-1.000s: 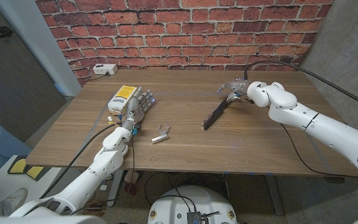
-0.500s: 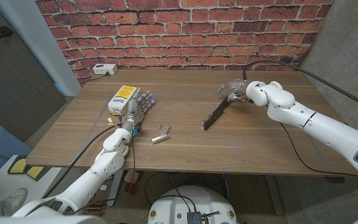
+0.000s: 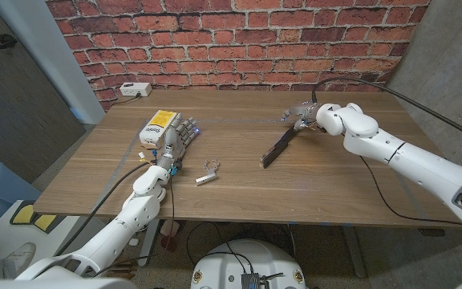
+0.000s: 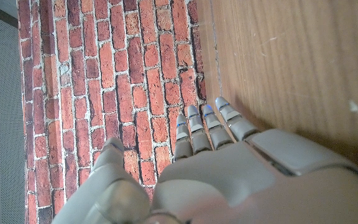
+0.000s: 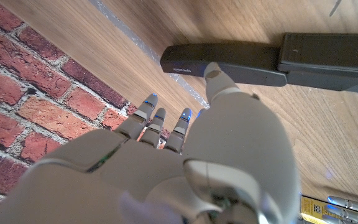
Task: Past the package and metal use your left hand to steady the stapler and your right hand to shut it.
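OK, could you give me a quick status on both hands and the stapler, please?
Left hand open, by yellow package. Right hand open at stapler far end. Metal piece apart from stapler.

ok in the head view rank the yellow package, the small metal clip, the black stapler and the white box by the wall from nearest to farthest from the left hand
From the left hand:
1. Yellow package, beside the fingers on the hand's outer side; whether they touch is unclear.
2. Small metal clip, toward the table's middle, near the front.
3. White box, at the table's back edge by the brick wall.
4. Black stapler, across the table by the right hand.
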